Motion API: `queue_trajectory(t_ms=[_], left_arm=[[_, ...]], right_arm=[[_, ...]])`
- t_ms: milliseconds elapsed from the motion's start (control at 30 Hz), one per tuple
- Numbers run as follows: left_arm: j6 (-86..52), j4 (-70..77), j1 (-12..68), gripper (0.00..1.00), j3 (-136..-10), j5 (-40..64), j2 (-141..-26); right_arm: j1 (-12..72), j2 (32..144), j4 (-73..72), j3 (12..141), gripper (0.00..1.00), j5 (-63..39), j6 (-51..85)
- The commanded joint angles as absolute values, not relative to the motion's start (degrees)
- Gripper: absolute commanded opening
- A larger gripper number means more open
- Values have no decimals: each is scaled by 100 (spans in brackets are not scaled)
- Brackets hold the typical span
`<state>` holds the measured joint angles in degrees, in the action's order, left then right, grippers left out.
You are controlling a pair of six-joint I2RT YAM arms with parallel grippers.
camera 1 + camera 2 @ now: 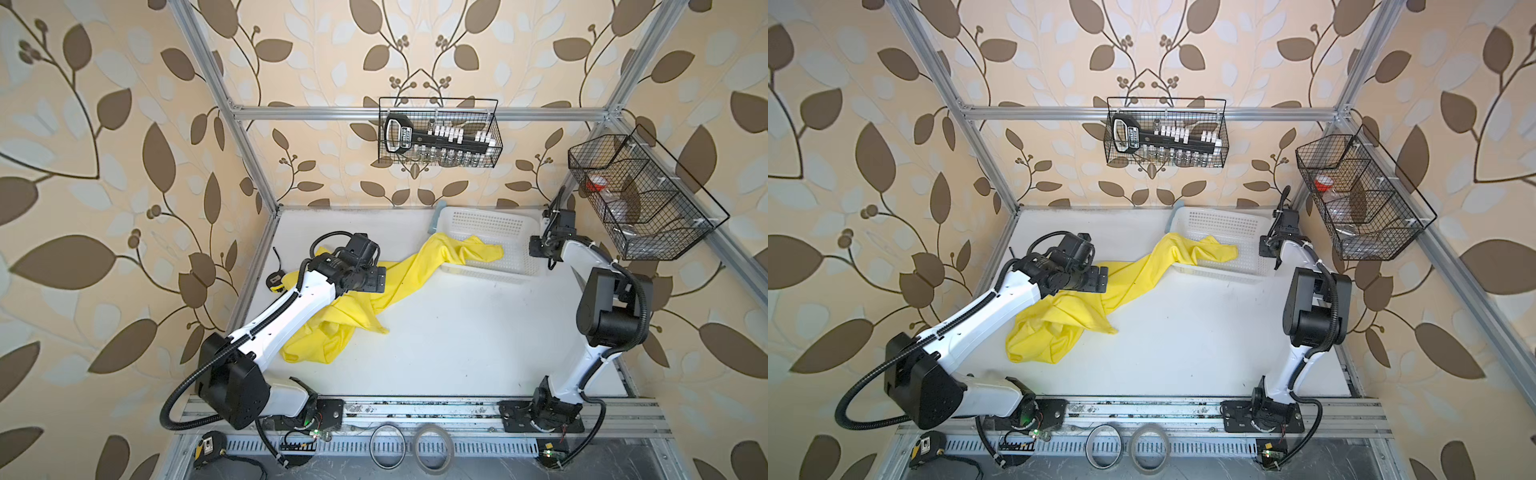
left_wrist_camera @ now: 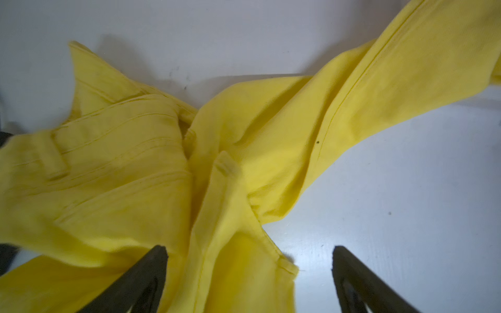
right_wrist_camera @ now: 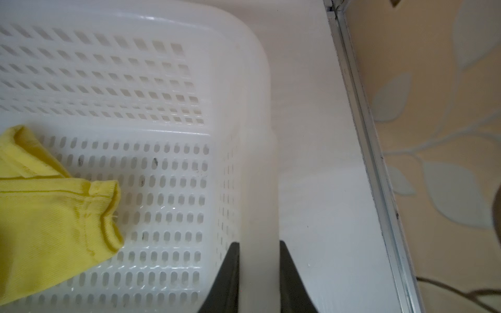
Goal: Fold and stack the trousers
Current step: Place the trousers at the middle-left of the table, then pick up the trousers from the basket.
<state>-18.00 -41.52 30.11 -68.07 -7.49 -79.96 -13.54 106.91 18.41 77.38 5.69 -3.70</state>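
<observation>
Both top views: one pair of trousers (image 1: 332,320) lies crumpled on the table (image 1: 457,340), a leg end in the one basket (image 1: 490,216); left wrist: the left gripper (image 2: 248,248) stands wide apart over the waistband; right wrist: the right gripper (image 3: 257,244) clamps the basket rim; I judge the taking-out is unfinished; next, draw the leg free and spread it flat.

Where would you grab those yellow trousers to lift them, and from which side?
On the trousers, probably the waistband, from straight above: it lies as a thick, raised ridge on the crumpled heap, easy to pinch, while one leg trails into the basket.
</observation>
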Motion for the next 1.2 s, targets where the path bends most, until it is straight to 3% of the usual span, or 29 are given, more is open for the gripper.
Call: queue_trajectory(t_ms=[0, 400, 667, 767, 833, 900, 967, 1000, 1167], left_arm=[[-1333, -3348, 3206, 99, -7041, -191, -8427], [-901, -1696, 3454, 99, -7802, 197, -10734], [-975, -1533, 3481, 86, -8534, 336, -11908], [-1025, -1518, 3484, 74, -8628, 277, -12084], [-1084, -1607, 3485, 59, -8700, 231, -12199], [-1161, -1773, 3488, 39, -8740, 167, -12234], [-1207, -1816, 3488, 7, -8634, 143, -12112], [-1258, -1849, 3489, 0, -8551, 111, -11971], [-1559, -2412, 3466, 0, -7970, -512, -10946]], right_arm=[[-1277, 10827, 2048, 7857, 19, 597, -741], [-1261, 10857, 2048, 7875, 19, 485, -765], [-1248, 10896, 2074, 7879, 19, 416, -747], [-1248, 10907, 2065, 7884, 19, 393, -721], [-1245, 10915, 2065, 7875, 19, 390, -714], [-1248, 10916, 2057, 7866, 19, 421, -720], [-1256, 10943, 2042, 7875, 19, 432, -708], [-1256, 10952, 2043, 7879, 19, 432, -699], [-1282, 10969, 1987, 7906, 19, 616, -644]])
